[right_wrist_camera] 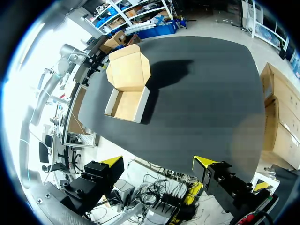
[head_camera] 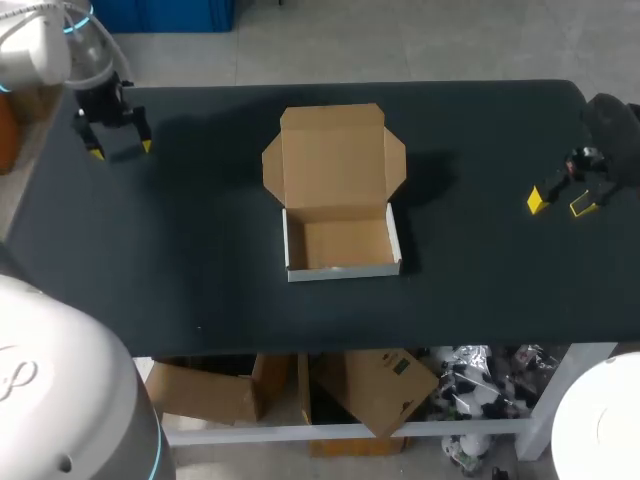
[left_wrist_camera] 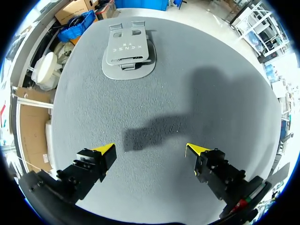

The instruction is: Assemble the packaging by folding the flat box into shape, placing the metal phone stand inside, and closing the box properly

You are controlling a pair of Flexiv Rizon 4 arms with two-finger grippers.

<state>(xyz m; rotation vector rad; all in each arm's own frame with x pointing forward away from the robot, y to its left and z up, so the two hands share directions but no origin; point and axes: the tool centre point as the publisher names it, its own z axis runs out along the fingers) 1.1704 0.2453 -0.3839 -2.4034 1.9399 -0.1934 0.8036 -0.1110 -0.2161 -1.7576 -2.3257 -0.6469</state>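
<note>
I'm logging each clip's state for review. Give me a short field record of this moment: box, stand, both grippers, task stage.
box: folded into shape, empty, middle of table
lid: open, standing back
stand: flat on table, ahead of left gripper, untouched
left gripper: open, empty, over table's far left corner
right gripper: open, empty, near table's right edge
stage: box formed; stand not yet inside; lid not closed

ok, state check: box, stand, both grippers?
box: folded into shape, lid open, empty.
stand: folded flat, lying on the table ahead of the left gripper, not in the box.
left gripper: open, holding nothing.
right gripper: open, holding nothing.
</note>
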